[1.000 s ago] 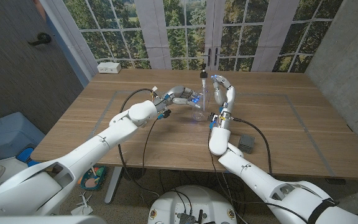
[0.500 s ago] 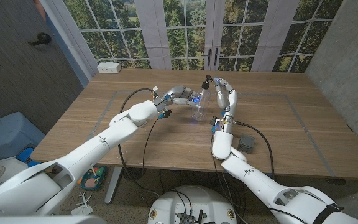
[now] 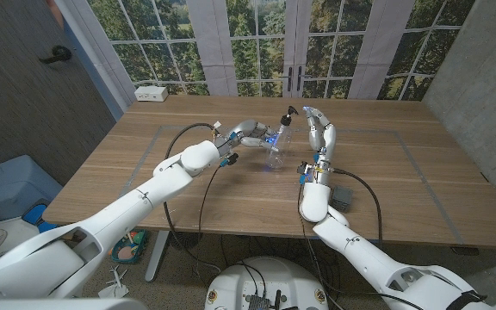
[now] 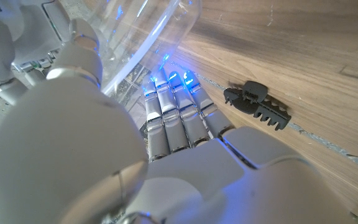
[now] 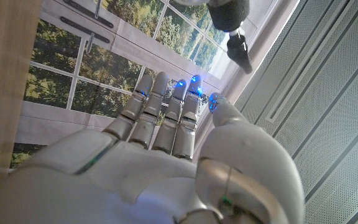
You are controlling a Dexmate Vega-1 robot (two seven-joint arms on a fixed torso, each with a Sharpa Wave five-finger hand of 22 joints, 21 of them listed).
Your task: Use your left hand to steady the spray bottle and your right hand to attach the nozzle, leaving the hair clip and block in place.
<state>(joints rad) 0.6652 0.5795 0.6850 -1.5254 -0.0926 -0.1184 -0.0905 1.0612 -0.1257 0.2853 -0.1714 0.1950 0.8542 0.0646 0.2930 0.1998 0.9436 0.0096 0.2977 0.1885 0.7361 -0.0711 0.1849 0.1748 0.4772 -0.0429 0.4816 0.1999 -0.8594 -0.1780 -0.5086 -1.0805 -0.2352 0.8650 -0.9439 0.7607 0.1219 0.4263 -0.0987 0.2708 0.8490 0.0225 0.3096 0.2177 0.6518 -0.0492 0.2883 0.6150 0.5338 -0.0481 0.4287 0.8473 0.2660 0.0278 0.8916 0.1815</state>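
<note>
A wooden surface [image 3: 231, 185] stands before tall white-framed windows [image 3: 257, 43] — trees beyond — flanked by grey walls [image 3: 24, 95], a white power strip [image 3: 151, 93] at its edge.

the right hand [image 3: 319, 126] has let go of the spray bottle [image 3: 278, 145] and moved away to the right, so now there is a gap between them, with its fingers [image 3: 314, 114] close together. the bottle stood straight up before; now it leans over, top toward the right hand.
</note>
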